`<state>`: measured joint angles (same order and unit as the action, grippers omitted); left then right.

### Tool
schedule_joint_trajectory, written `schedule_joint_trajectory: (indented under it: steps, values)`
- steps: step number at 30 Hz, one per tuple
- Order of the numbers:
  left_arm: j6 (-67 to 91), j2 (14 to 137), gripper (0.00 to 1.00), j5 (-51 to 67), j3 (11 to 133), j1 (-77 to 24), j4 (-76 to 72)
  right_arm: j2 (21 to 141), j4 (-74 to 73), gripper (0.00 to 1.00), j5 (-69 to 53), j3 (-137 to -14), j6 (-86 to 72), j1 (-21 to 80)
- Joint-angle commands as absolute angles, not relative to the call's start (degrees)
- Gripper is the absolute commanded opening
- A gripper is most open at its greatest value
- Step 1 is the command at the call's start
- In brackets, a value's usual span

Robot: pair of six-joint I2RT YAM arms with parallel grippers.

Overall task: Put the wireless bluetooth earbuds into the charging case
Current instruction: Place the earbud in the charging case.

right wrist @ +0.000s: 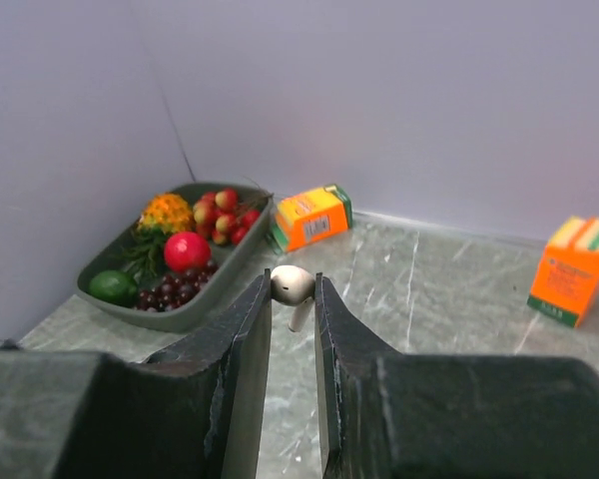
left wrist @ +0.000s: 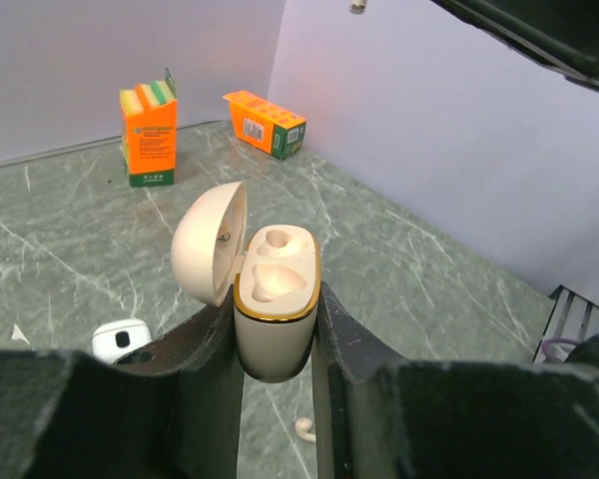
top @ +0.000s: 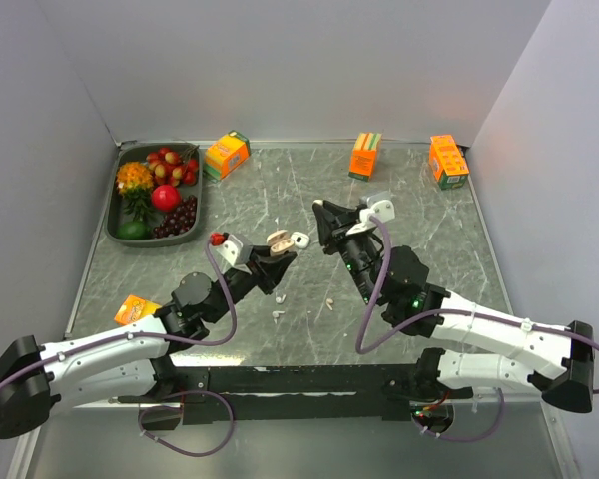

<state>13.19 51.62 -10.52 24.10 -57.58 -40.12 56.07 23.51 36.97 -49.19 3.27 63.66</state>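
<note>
One beige charging case (left wrist: 275, 334), lid (left wrist: 208, 242) hinged open.

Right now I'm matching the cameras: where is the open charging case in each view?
Top external: charging case near the picture's centre, gripped by the left end effector.
Left wrist: centre of picture, lid open leftward.
Right wrist: not in it.
Shared landmark: the striped-top orange carton, in all three.
</note>
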Motion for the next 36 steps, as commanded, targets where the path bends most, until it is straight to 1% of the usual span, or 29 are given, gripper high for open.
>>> schedule_joint_trajectory:
  steps: [1,5,11,19,36]
  values:
    - [12.57,53.43,0.01,-12.13,28.21,-57.74,-44.47,56.25,33.39,0.0,41.83,-50.63,11.68,67.58]
    - [12.31,53.88,0.01,-11.08,28.3,-57.75,-45.88,55.37,32.96,0.0,42.1,-49.57,11.34,70.31]
    - [11.25,53.18,0.01,-9.06,27.78,-57.83,-45.97,53.09,27.78,0.0,41.31,-48.26,7.39,72.59]
    - [9.49,53.61,0.01,-5.28,27.51,-57.83,-45.79,52.91,29.44,0.0,40.96,-45.0,7.56,75.93]
    - [8.88,53.35,0.01,-3.25,27.33,-57.74,-45.09,55.19,23.47,0.0,36.65,-46.06,3.69,76.38]
